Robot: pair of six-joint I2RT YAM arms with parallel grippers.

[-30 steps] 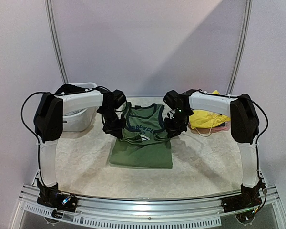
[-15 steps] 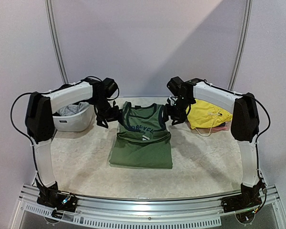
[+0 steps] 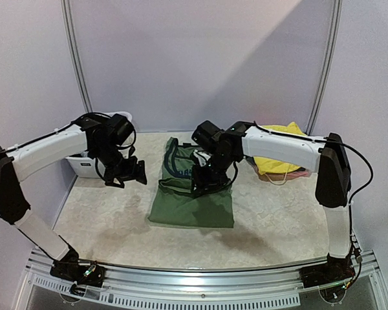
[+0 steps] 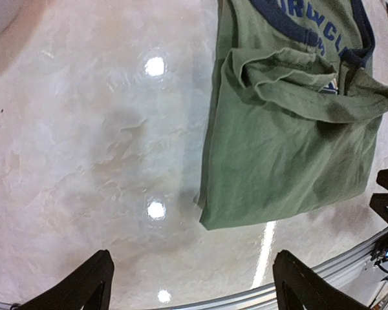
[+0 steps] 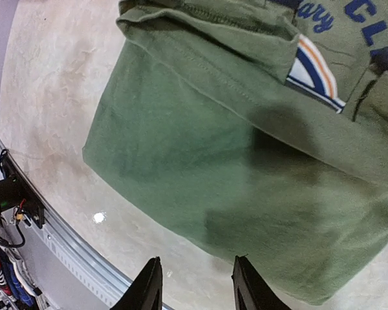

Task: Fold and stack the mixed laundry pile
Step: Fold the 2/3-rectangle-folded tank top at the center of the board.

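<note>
Olive-green T-shirt (image 3: pixel 191 201) under my outstretched right gripper (image 5: pixel 197 261), narrowly parted, empty; left gripper (image 4: pixel 193 257) hovers left of it, wide, empty.

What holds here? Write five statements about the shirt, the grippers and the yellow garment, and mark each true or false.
1. The shirt lies on the table. True.
2. The left gripper holds the shirt. False: it is open and empty, over bare table beside the shirt.
3. The right gripper is above the shirt. True.
4. The yellow garment lies on top of the shirt. False: it lies apart from it, at the back right.
5. The shirt has navy letters on it. True.
</note>
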